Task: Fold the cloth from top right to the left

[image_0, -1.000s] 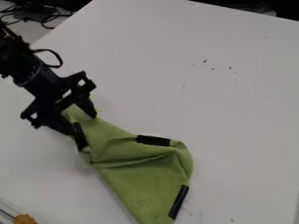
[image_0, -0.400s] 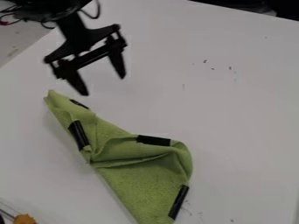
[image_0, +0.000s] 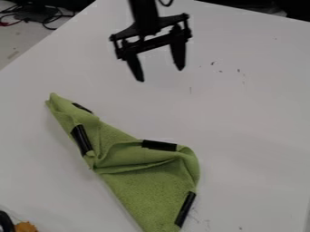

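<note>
My gripper (image_0: 162, 75) hangs open near the top centre of the view, its two fingers apart and nothing between them. Below it and to the left lies the green cloth (image_0: 148, 192), well separated from the fingertips. The cloth is bunched and folded, running from a narrow tip at the left down to a wider part at the bottom centre. Creases cross its middle, and several black strips mark its edges.
The white table (image_0: 254, 113) carries small dark specks at the upper right. An orange object (image_0: 25, 227) sits at the bottom left corner beside a black curved item (image_0: 6, 222). Cables (image_0: 37, 14) lie beyond the table edge at the upper left.
The gripper was at the cloth's left tip a second ago; it has come off the cloth, risen, and moved right across the top. The cloth's left end now lies uncovered.
</note>
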